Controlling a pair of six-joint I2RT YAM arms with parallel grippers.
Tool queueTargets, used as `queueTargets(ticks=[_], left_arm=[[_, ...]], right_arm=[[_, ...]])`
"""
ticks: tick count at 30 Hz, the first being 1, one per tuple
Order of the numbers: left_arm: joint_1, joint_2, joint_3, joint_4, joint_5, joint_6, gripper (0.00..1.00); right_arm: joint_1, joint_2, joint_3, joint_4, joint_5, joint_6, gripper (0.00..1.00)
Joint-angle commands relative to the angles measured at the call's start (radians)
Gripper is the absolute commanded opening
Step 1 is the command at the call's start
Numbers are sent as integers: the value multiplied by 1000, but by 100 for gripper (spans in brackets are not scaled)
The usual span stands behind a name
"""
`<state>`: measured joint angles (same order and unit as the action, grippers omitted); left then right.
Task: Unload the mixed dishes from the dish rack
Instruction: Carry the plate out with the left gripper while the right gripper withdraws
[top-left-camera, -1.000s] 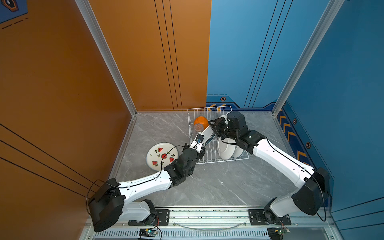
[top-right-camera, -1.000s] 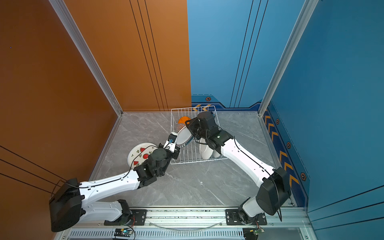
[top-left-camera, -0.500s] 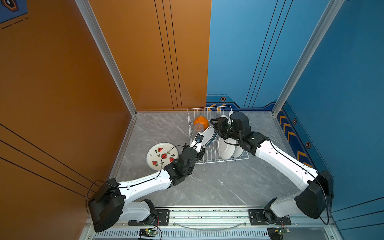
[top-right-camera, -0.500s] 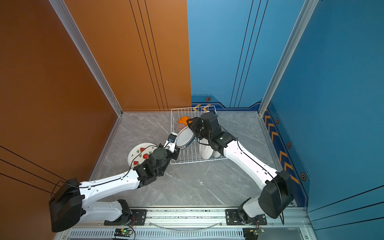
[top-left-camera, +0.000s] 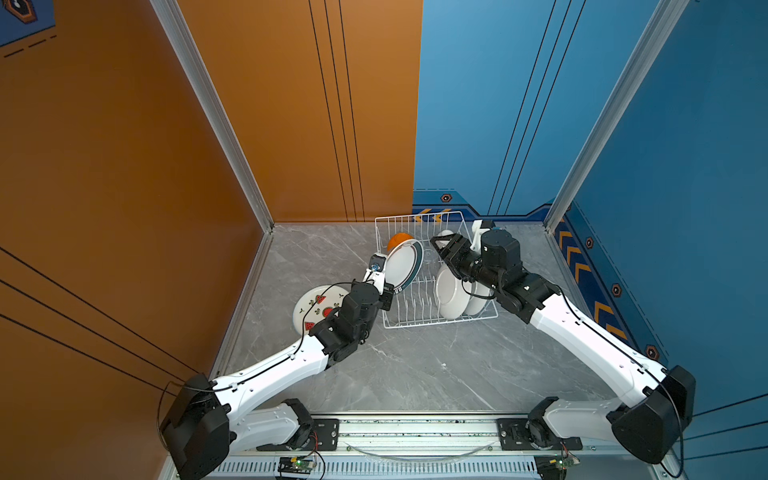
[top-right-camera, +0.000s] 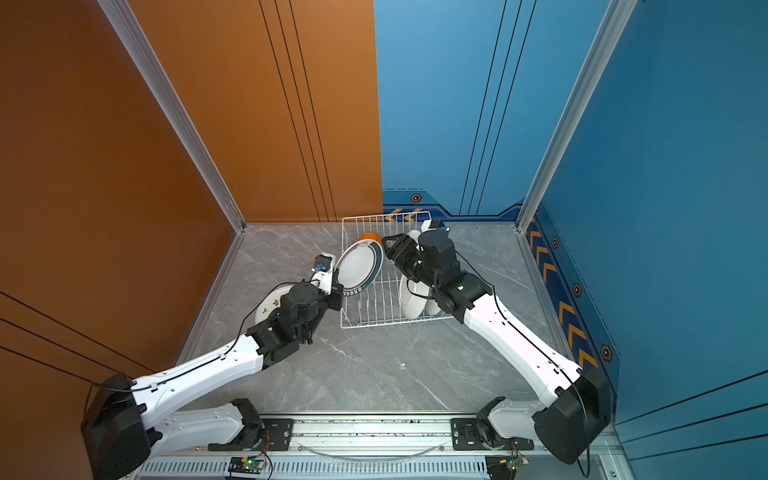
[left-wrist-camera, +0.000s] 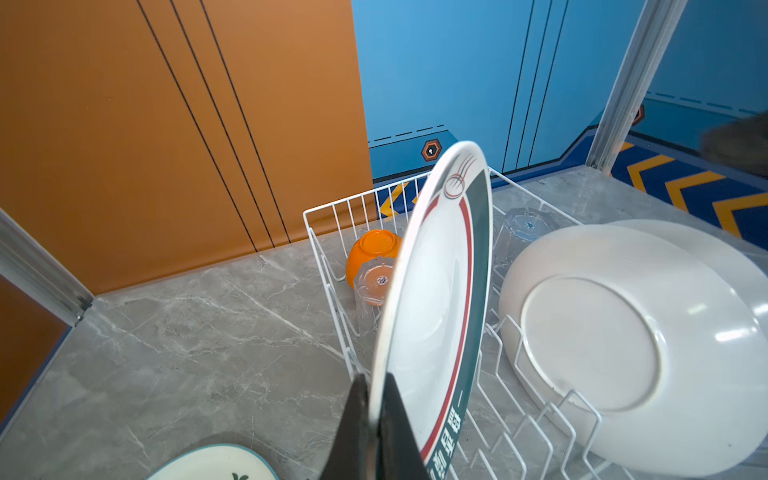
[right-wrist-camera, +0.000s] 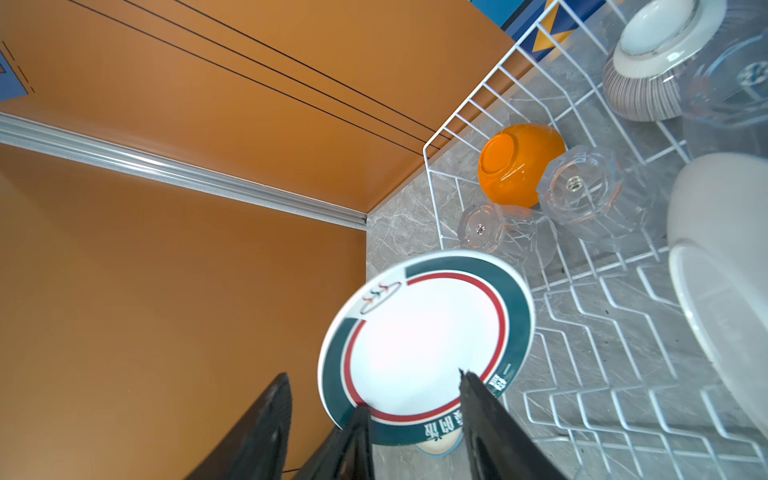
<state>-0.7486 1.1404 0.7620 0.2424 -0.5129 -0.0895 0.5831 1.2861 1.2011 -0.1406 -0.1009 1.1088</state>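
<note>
The left hand (left-wrist-camera: 375, 382) is clamped on the lower rim of the teal-rimmed plate (left-wrist-camera: 436, 291), one finger on each face. The plate stands on edge and rises up and away from those fingers, leaning a little. It hangs over the side of the dish rack (top-left-camera: 440, 321) nearest this hand. From here it looks lifted off the prongs, though I can't be sure the bottom edge is fully free.

The right hand (top-left-camera: 437, 244) sits just beyond the plate's upper rim, on the painted side, with its fingers well apart and nothing between them. A narrow gap shows between it and the rim in both top views. Only the left arm carries the plate, and it is plainly the nearer arm.

The left arm reaches forward low, elbow down, its wrist tipped up to keep the plate vertical. The right arm stretches across the rack, its wrist bent down toward the plate.

Behind and beside the left wrist, a watermelon-patterned plate (top-left-camera: 312, 308) lies flat on the counter (top-left-camera: 415, 374). I judge the held plate is meant to go there, so it must swing back toward that wrist.

Past the right hand, the orange bowl (right-wrist-camera: 515, 162), the clear glasses (right-wrist-camera: 582, 187), the ribbed bowl (right-wrist-camera: 648, 83) and two white plates (left-wrist-camera: 602, 332) remain in the rack.
</note>
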Motion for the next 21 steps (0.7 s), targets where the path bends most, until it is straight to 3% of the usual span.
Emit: queueTargets(ticks=[1, 12, 21], left_arm=[[88, -77, 32, -65, 92, -173, 0], [377, -320, -4, -340, 260, -410, 0], [579, -526, -57, -661, 383, -554, 0]], right_arm=[[-5, -60, -43, -44, 36, -125, 68], [-8, -187, -92, -347, 215, -361, 78], [-12, -229, -141, -397, 202, -401, 79]])
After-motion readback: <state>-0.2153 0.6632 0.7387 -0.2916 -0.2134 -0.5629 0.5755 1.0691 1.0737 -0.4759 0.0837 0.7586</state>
